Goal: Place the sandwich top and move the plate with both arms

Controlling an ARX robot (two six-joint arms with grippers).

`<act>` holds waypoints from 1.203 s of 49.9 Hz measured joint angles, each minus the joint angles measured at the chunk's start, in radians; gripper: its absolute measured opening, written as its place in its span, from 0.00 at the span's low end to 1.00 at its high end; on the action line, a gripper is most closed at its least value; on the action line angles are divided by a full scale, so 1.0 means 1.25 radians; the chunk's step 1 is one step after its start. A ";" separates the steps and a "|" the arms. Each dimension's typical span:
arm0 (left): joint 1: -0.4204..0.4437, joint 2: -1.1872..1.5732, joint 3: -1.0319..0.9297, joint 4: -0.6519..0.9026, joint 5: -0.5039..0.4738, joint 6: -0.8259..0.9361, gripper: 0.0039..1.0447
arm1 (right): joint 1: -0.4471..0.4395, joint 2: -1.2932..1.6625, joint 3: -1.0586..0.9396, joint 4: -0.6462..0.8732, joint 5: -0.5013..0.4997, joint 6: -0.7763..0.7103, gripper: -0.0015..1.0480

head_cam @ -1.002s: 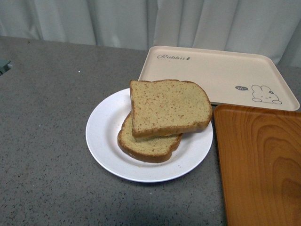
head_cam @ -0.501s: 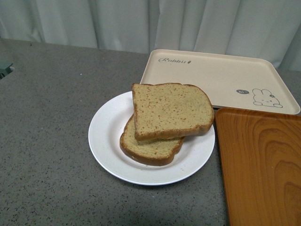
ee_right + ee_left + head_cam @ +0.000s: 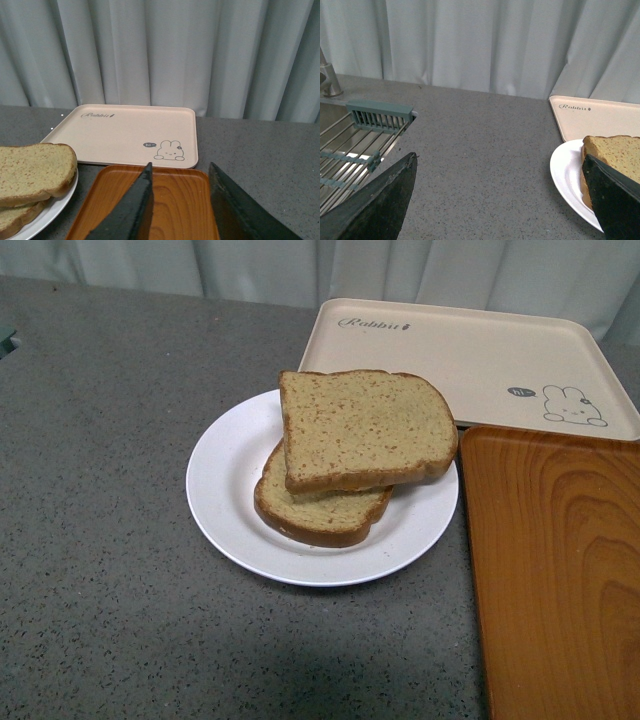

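Note:
The sandwich top (image 3: 365,428), a tan speckled slice with a dark crust, lies askew on a second bread slice (image 3: 320,515) on the round white plate (image 3: 215,490). Neither arm appears in the front view. In the left wrist view my left gripper (image 3: 500,200) is open over bare counter, and the plate (image 3: 565,172) with the sandwich top (image 3: 615,150) sits just behind one of its fingers (image 3: 615,205). In the right wrist view my right gripper (image 3: 180,200) is open above the orange tray, with the plate (image 3: 55,210) and the sandwich top (image 3: 35,167) off to one side. Both grippers hold nothing.
A beige rabbit-print tray (image 3: 450,350) lies behind the plate. An orange wood-grain tray (image 3: 560,570) lies right of the plate, close to its rim. A sink with a teal rack (image 3: 350,150) is set into the grey counter at the far left. White curtains hang behind.
In the front view the whole scene has slid upward, plate, bread and trays together. Their places relative to one another are the same.

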 joint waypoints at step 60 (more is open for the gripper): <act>-0.009 0.353 0.064 -0.072 -0.048 -0.643 0.37 | 0.000 -0.001 0.000 0.000 0.000 0.000 0.91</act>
